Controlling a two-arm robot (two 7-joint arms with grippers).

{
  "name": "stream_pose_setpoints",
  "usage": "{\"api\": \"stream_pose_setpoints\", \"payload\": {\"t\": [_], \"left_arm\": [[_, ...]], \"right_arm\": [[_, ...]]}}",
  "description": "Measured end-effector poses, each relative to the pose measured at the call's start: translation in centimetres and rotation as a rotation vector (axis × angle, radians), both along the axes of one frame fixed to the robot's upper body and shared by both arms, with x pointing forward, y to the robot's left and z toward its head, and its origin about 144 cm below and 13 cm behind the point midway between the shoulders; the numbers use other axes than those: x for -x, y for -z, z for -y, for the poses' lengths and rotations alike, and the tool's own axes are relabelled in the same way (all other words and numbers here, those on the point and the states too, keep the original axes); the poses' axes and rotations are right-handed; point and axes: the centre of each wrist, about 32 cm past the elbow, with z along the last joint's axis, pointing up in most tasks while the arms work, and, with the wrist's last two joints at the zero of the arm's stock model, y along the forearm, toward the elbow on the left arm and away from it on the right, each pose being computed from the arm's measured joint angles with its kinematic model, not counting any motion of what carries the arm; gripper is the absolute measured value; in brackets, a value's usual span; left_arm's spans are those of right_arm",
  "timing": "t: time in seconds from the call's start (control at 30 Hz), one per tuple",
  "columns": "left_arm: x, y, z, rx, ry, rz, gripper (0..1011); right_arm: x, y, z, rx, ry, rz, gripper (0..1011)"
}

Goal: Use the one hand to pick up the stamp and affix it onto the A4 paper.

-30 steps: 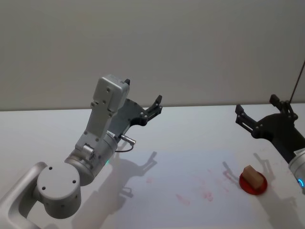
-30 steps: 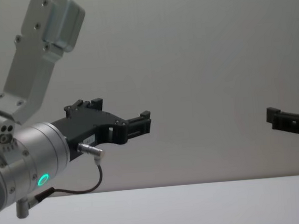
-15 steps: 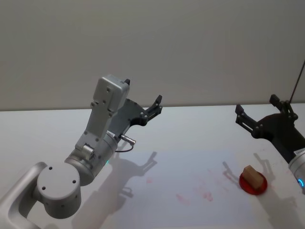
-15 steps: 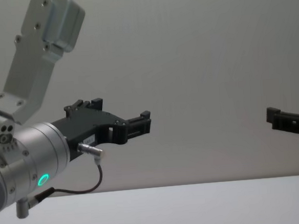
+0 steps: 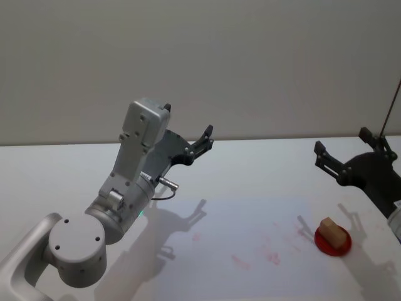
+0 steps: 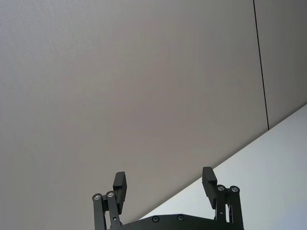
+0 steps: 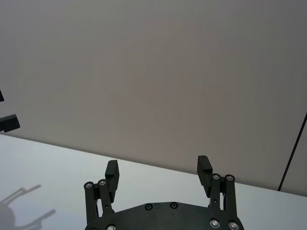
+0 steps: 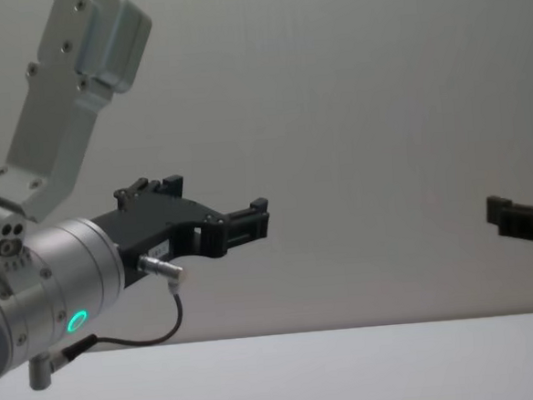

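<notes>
**A:** Where is the stamp sitting?

**B:** The stamp [image 5: 332, 231] is resting on a round red pad [image 5: 331, 246]. It is lying below the jaws of the right gripper [image 5: 343, 144] and nearer the robot, well apart from them. Nothing is touching it.

**A:** Which way is it pointing?

**B:** It is lying flat with its long axis slanting in the head view, the far end toward the left and the near end toward the right.

**A:** And the paper?

**B:** The A4 paper [image 5: 250, 235], faintly marked with red, is lying on the table [image 5: 56, 169]. It is spreading leftward from the pad, below and between the two grippers' jaws.

**A:** What are the right jaws doing?

**B:** They are standing spread wide, holding nothing, and hovering above the table's far right. The right wrist view [image 7: 158, 165] is showing them aimed at the wall [image 7: 144, 57].

**A:** The left gripper?

**B:** The left gripper [image 5: 205, 138] is hanging raised, well to the left of the stamp. Its jaws are also standing spread and empty [image 6: 164, 176].
</notes>
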Motion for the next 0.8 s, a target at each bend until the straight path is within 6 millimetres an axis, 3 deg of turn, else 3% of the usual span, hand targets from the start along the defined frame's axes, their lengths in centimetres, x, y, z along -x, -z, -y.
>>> {"api": "stream_pose_setpoints", "payload": {"t": [0.8], "left_arm": [[0.0,0.0,0.0,0.0,0.0,0.0,1001]], "right_arm": [[3.2,0.8,3.6,0.05,-0.033,-0.107,1001]]}}
